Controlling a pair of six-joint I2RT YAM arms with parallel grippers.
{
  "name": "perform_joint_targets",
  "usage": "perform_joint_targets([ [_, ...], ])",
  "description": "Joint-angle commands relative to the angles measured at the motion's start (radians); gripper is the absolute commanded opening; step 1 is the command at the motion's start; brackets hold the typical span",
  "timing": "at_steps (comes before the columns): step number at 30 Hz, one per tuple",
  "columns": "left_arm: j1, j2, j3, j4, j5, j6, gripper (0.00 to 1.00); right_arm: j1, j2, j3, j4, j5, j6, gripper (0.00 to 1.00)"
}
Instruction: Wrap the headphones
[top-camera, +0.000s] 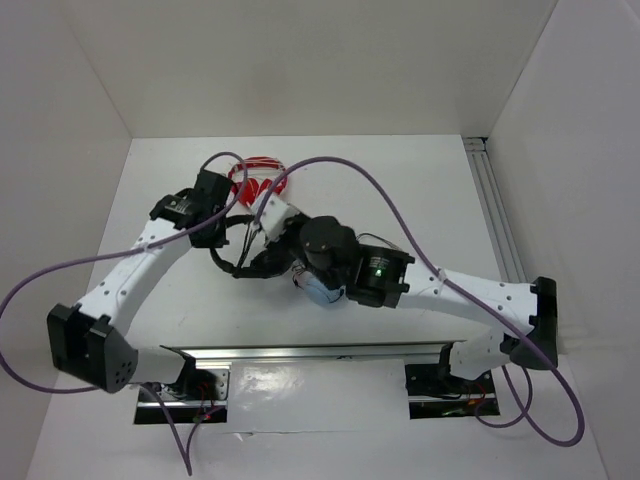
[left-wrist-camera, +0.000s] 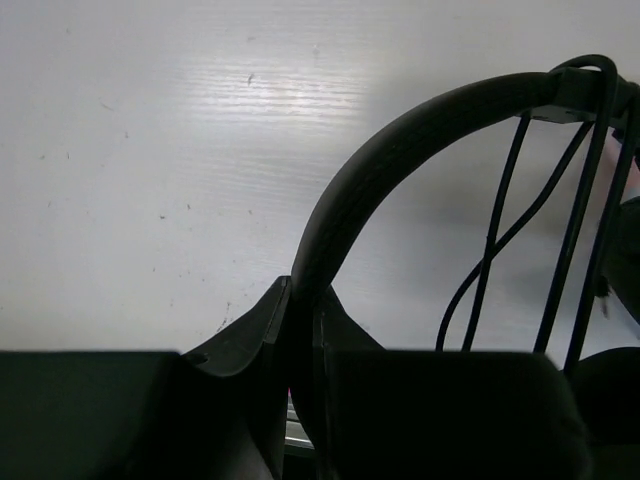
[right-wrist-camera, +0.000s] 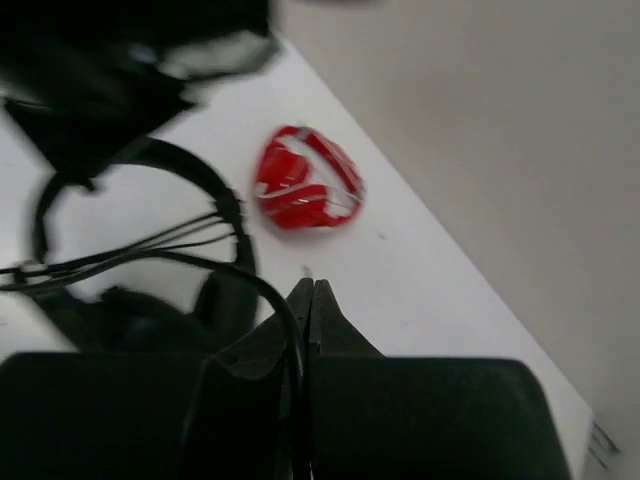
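1. While the left gripper (left-wrist-camera: 303, 300) was clamped shut on the headband (left-wrist-camera: 400, 140), the headphones (top-camera: 250, 265) sat around the middle of the table (top-camera: 400, 180), a little left of centre and well clear of every edge; the band rose in an arc from between the fingers.
2. The right gripper (right-wrist-camera: 308, 295) was pressed shut on the thin black cable (left-wrist-camera: 497, 232); the cord ran out of the jaws and curved off toward the earcups.
3. Several strands of cable crossed the opening under the headband, side by side; whether they touched the band I could not tell.
4. The red headphones (right-wrist-camera: 305, 190) lay folded beyond the black set, nearer the far edge; they were apart from both grippers.
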Motion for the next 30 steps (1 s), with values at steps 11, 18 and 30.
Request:
perform_joint_targets([
  [11, -0.338, -0.456, -0.008, -0.095, 0.131, 0.047, 0.00, -0.479, 0.063, 0.146, 0.034, -0.169, -0.009, 0.00],
  [18, -0.347, -0.469, 0.387, -0.237, 0.054, -0.066, 0.00, -0.544, 0.145, 0.085, 0.067, -0.538, 0.166, 0.02],
  [30, -0.347, -0.265, 0.969, -0.256, -0.046, -0.211, 0.00, -0.445, 0.595, 0.019, 0.847, -1.020, 0.771, 0.44],
])
